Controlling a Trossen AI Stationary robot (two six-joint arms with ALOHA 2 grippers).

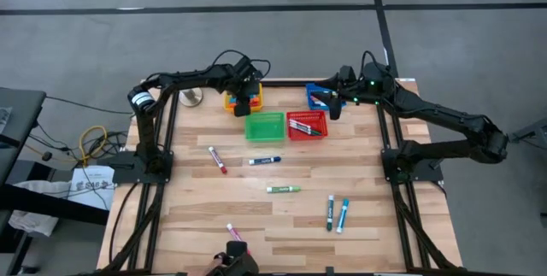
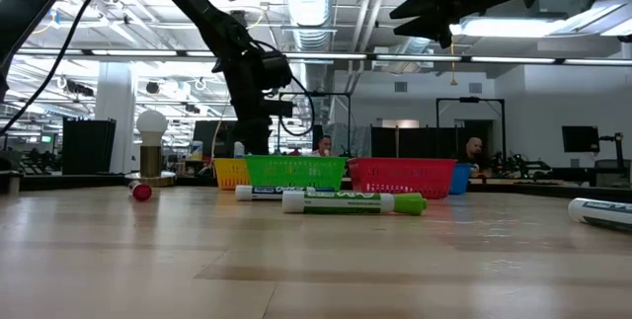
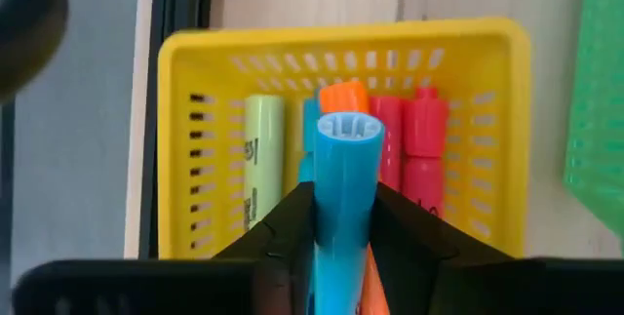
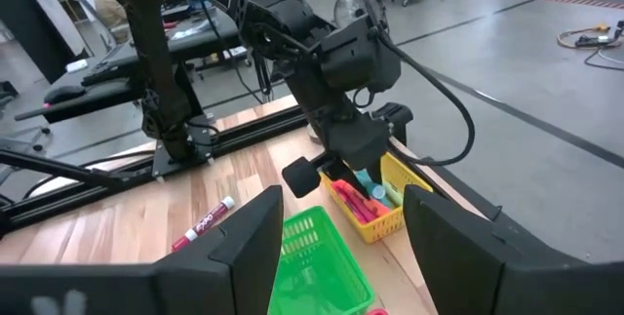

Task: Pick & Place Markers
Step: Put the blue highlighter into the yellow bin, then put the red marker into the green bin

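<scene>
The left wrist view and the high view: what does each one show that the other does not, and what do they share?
Only the left wrist view shows the left pincer closed on a blue marker above other markers, yellow-green, orange and red, lying in the yellow basket.

Only the high view shows the whole table, loose markers such as the green one, the red basket, the blue basket and the right pincer above it.

Both show the yellow basket and the green basket.

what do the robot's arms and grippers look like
Both arms are dark, black jointed links on black frames. The left arm has a white-banded joint and looping black cables near its wrist. The right arm shows small green lights near its wrist. The right gripper has two flat, wedge-shaped black fingers.
</scene>
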